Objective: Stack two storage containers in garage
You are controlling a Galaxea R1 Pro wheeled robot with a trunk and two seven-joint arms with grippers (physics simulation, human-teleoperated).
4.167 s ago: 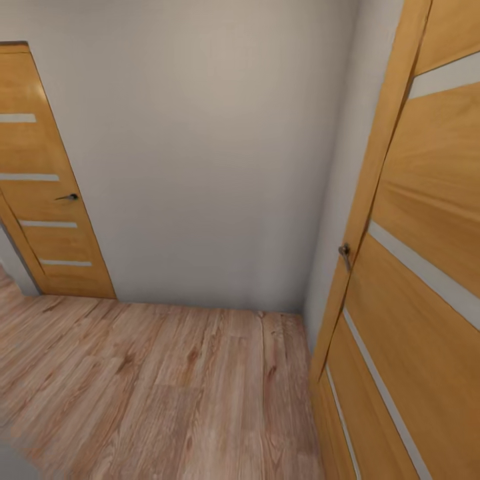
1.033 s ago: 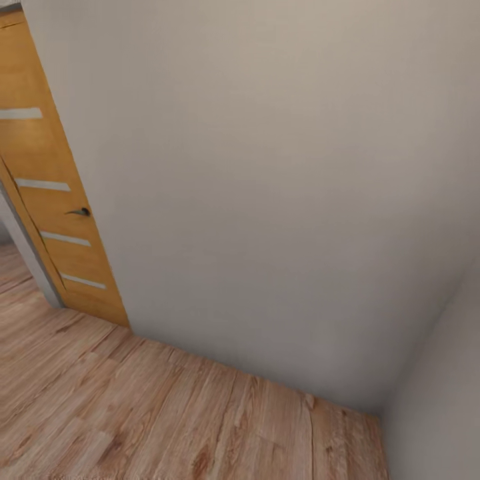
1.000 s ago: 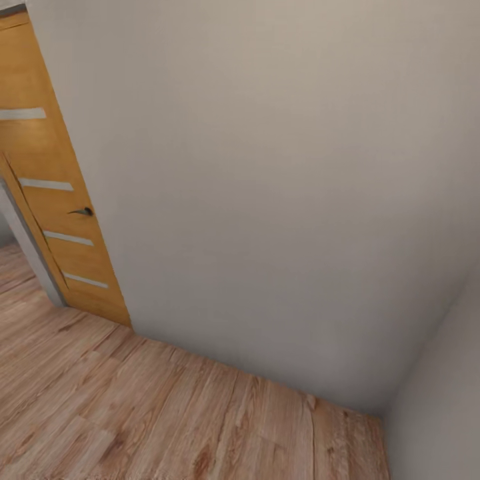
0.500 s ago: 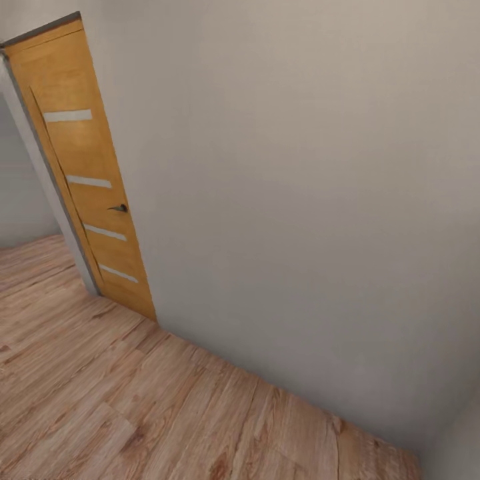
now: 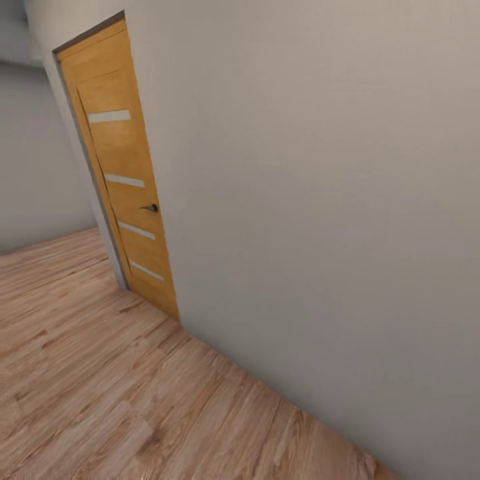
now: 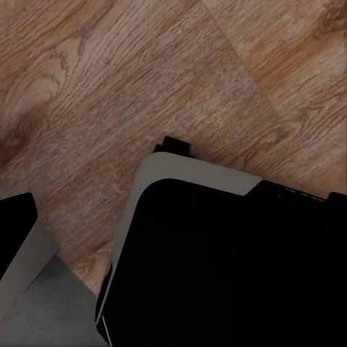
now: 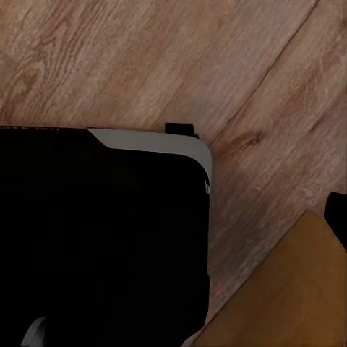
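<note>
Light wood-plank floor (image 5: 100,373), plain beige wall (image 5: 320,200), orange wooden door (image 5: 123,173) far left, now nearer centre after the view swung, tool states cannot be told.

My base (image 6: 231,260) seen from above through the left wrist camera: a broad matte-black body with a rounded corner, edged by a pale grey band, and a small black tab jutting at its rim. A second black panel with a grey border (image 6: 18,246) sits apart from it. The right wrist camera shows the same black shell (image 7: 101,238), grey-trimmed corner and small black tab.
</note>
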